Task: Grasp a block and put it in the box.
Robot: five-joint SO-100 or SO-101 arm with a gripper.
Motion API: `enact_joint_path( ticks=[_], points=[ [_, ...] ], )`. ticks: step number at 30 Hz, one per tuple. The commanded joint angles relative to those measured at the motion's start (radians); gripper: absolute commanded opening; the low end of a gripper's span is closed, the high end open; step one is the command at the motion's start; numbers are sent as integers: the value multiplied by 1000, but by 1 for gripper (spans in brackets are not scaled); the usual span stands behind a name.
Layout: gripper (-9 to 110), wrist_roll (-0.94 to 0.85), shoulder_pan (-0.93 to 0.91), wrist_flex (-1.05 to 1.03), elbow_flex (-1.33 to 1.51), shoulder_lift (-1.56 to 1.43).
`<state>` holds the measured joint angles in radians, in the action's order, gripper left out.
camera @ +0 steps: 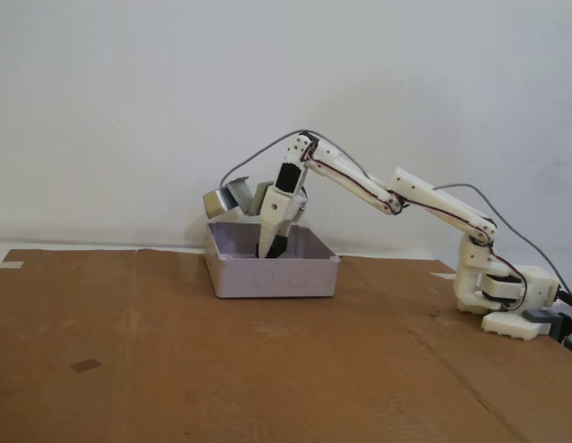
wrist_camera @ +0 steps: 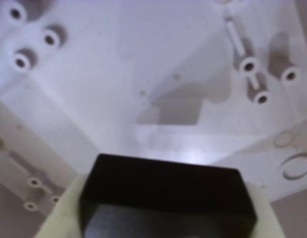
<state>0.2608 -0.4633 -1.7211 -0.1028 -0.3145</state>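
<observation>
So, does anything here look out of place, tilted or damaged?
Nothing stands out. The tool holds the block over the inside of the box, which sits flat on the cardboard. Nothing looks spilled or broken.

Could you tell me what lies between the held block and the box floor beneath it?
Nothing: the wrist view shows bare box floor ahead of the block; only shadow falls there.

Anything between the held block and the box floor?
Nothing visible. The gripper holds the block inside the box; the wrist view shows only bare floor with moulded posts off to both sides.
</observation>
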Motion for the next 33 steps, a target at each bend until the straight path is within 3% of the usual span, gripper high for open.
enact_joint_path(
  ticks=[1,11,33],
  points=[
    [16,-8,18,-38,-104,-58],
    [32,-8,18,-32,-104,-58],
    [32,-8,18,-38,-104,-72]
  ],
)
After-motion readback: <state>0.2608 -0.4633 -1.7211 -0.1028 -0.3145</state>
